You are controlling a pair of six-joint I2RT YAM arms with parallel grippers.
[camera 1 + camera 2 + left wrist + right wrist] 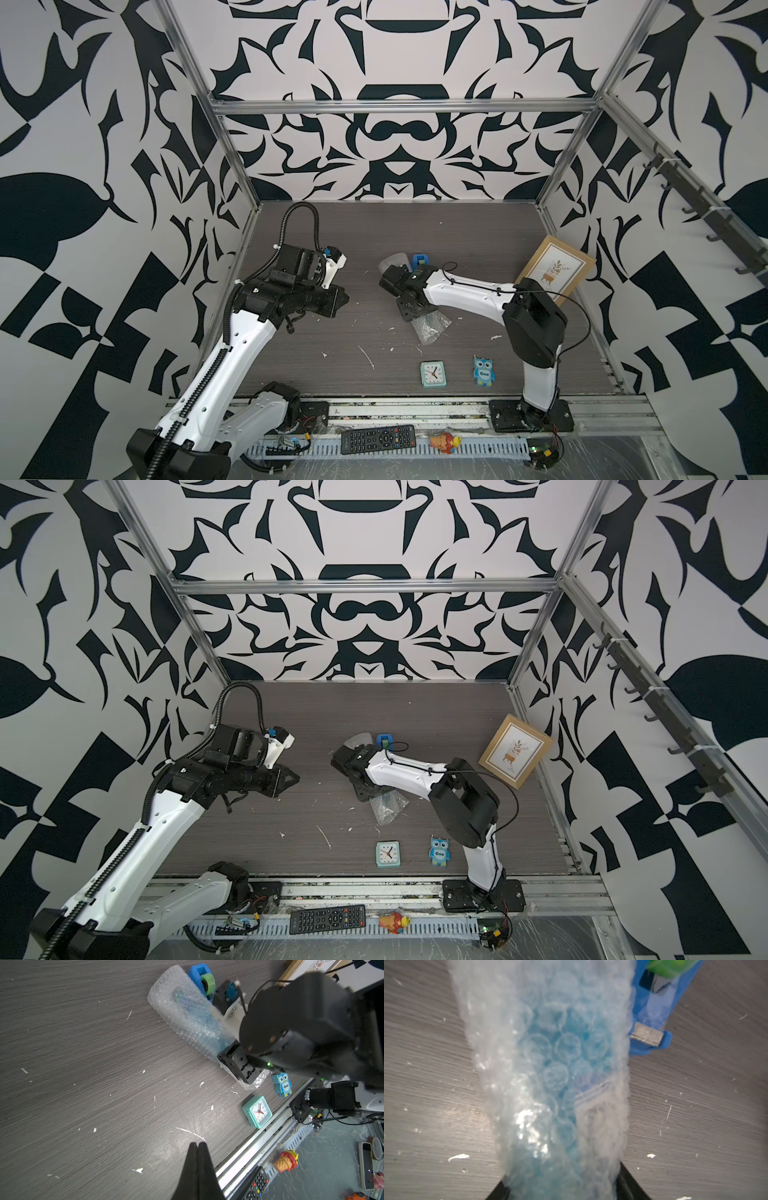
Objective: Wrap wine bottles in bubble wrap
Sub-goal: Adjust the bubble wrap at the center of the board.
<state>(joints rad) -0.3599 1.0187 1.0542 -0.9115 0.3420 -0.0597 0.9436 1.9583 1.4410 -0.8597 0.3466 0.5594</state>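
A: The bubble wrap [512,1022] is rolled round the blue bottle [566,1047], lying on the table [425,1084] just beside the tape dispenser [652,1022]. The right gripper [564,1186] squeezes it.

B: The left gripper [197,1147] is closed, empty. Next, I think, tape the loose edge.

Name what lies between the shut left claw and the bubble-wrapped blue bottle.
Only bare grey wood-grain tabletop with white scraps, seen in the left wrist view.
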